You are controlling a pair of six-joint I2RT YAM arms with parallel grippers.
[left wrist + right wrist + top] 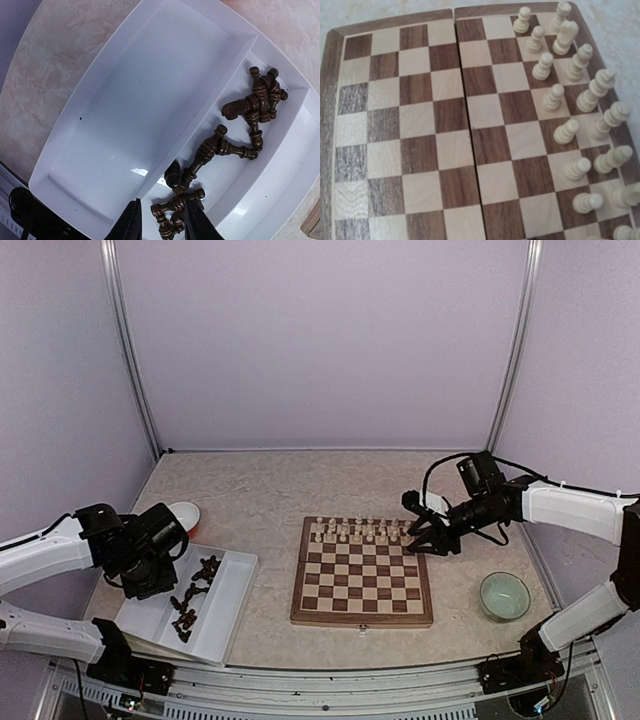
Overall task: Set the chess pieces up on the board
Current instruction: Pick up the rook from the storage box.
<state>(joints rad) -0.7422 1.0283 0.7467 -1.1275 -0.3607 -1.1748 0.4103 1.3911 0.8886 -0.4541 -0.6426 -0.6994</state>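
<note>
- the board (362, 582) sits mid-surface (250, 490), well apart from the three walls. A strip of bare surface separates its left edge from the white tray (238, 585).
- The tray lies at an angle near-left, its near corner close to the surface's front edge.
- The cream pieces (552, 97) stand in two rows along the board's far edge. The other squares show bare wood (lots of room).
- the chess pieces (212, 147) lie on their sides in the tray's narrow middle channel, in loose clumps, some crossing.
- The left end effector (162, 212) is low over that channel, with no piece between its open fingers.
- The right end effector (430, 538) hovers at the board's far-right corner, beside the cream rows. It is part open.
- A green bowl (504, 596) sits right of the board, apart from it.
</note>
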